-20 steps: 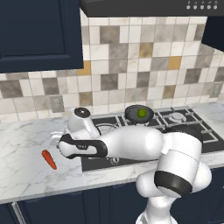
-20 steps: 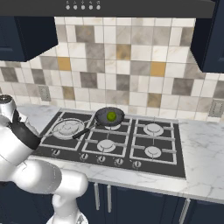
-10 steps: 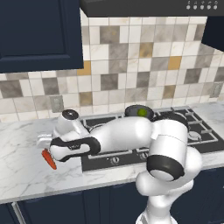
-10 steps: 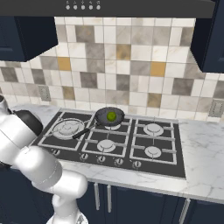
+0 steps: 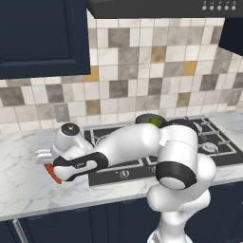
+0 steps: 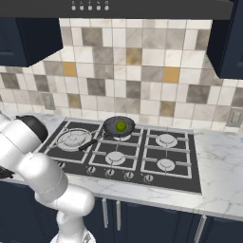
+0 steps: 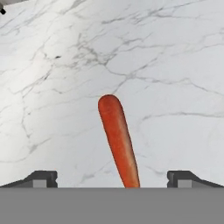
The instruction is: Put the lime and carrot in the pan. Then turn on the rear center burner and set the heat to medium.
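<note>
Left base view: the gripper [image 5: 49, 163] sits low over the white marble counter [image 5: 23, 190], apparently above the carrot [image 5: 54, 174]. Right base view: the lime [image 6: 121, 126] lies in the pan [image 6: 114, 128] on the black cooktop [image 6: 180, 178], below a tiled wall [image 6: 142, 71]. Hand view: fingertips [image 7: 41, 178] stand wide apart either side of the carrot [image 7: 118, 138].

Orange-red carrot [image 7: 119, 142] on a white marble counter [image 7: 166, 65] with grey veining; beside that counter, a black cooktop [image 6: 142, 159] carries a black pan [image 6: 118, 127] holding a yellow-green lime [image 6: 121, 126], with a beige, grey, brown and ochre tiled backsplash [image 6: 142, 71] and navy cabinets [image 5: 42, 38] above.
</note>
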Robot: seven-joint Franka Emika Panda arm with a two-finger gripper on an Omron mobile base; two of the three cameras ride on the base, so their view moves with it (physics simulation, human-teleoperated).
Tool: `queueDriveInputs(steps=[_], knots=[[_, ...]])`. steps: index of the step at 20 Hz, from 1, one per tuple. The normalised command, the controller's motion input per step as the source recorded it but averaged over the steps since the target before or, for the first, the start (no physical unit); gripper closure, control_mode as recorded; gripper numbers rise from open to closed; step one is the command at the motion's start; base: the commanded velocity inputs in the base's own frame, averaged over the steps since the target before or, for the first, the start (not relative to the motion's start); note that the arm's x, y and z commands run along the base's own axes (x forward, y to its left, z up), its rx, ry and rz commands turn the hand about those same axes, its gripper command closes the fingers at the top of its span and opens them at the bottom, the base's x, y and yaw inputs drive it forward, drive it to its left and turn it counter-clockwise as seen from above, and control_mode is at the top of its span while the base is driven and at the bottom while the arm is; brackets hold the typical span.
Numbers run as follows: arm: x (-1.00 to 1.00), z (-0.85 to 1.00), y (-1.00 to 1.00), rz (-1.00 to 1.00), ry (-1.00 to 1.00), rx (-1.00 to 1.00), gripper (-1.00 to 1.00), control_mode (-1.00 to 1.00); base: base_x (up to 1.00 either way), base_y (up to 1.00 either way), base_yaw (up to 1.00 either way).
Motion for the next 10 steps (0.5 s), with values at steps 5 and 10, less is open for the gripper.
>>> queueDriveInputs(steps=[5,10], knots=[[0.00,-0.05,0.02,0.00,0.02,-0.03,-1.00,-1.00,0.00,0.00,0.00],[0.00,-0.10,0.00,0.00,0.04,-0.02,-1.00,-1.00,0.00,0.00,0.00]])
